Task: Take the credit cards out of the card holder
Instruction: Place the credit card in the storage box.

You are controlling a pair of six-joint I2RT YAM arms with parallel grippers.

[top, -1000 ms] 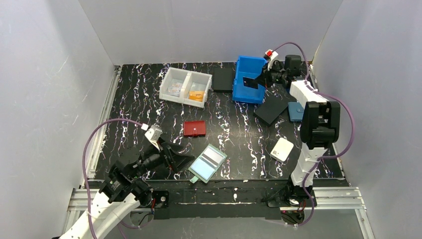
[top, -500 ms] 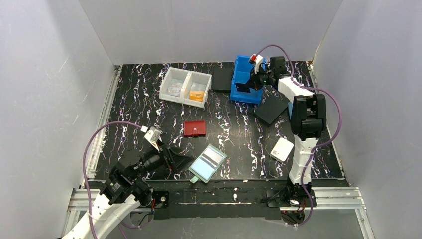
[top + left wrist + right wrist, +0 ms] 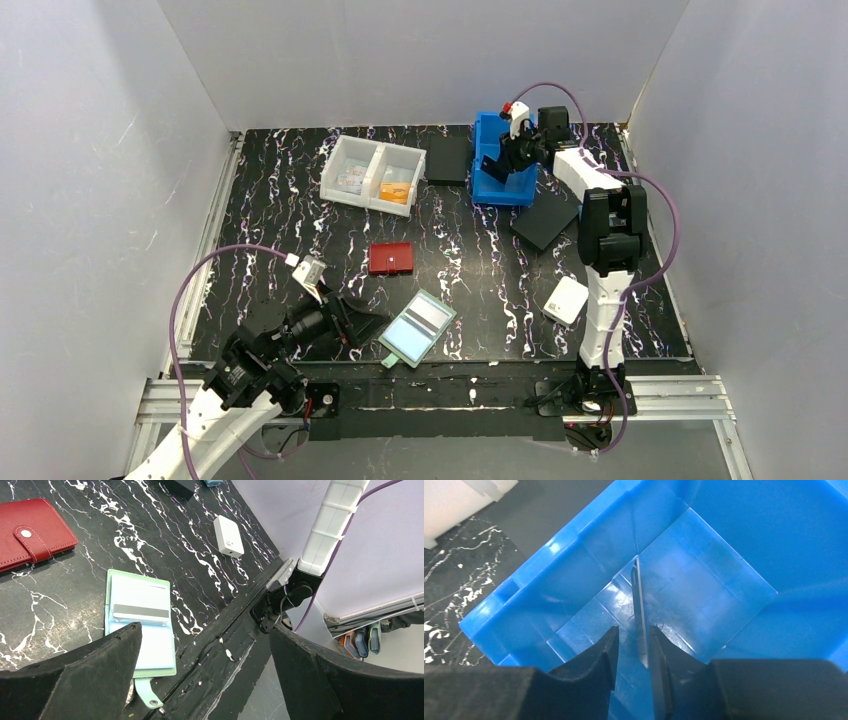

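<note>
Right jaws moved into blue bin (image 3: 734,520), apparently parted around 1 card (image 3: 640,615).

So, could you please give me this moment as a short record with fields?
left hand: open, empty, beside the card holder
card holder: lies open, a grey-striped card in its pocket
right hand: over the blue bin, jaws apart
thin card: edge-on between those jaws, inside the bin
elsewhere: red wallet, white box
</note>
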